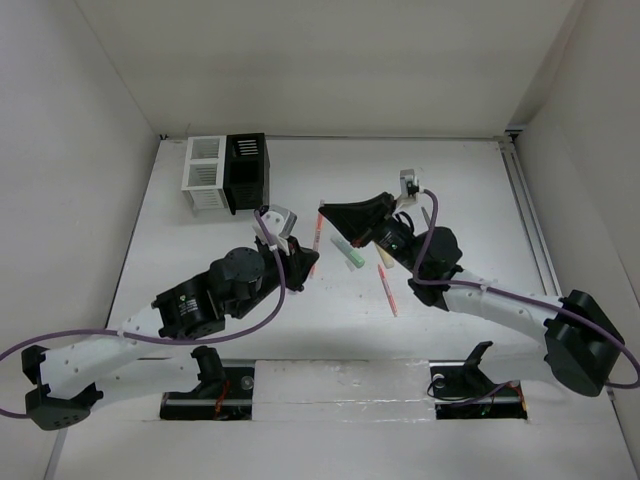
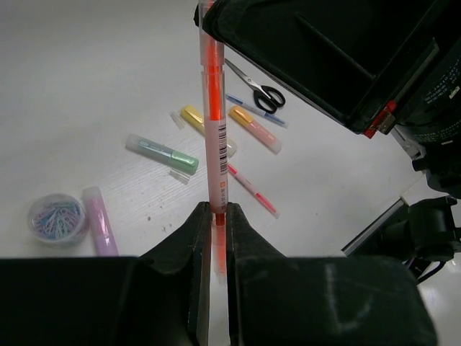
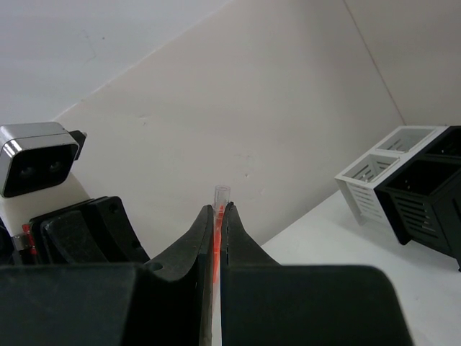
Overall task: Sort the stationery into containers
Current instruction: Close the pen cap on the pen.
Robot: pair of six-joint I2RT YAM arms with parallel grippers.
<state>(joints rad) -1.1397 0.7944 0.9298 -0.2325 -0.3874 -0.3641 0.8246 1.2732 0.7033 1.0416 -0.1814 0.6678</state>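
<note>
Top external view: a hand-over is judged to be the step in hand. The orange pen (image 1: 317, 228) is held off the table (image 1: 450, 200) between the two arms. It is clamped near its nearer end by the left gripper (image 1: 303, 262) and near its farther end by the right gripper (image 1: 326, 209). Its long axis is seen running from near to far, almost square to the table's near edge. The white box (image 1: 203, 175) and the black box (image 1: 246, 170) are stood joined at the far left, well apart from the pen and on the left arm's side. The pen is therefore probably meant to be carried there by the left arm. For that, the right fingers must be opened first, and only then can the pen be drawn away.

Left wrist view: the left fingers are seen pressed onto the pen's lower end, and the pen is pointed straight out from them into the right gripper. Scissors (image 2: 256, 85), a green marker (image 2: 162, 153) and a red pen (image 2: 252, 191) are seen lying on the table beneath.

Right wrist view: the right fingers are closed on the pen, and its clear tip (image 3: 220, 192) is seen poking just beyond them, against the left side wall.
</note>
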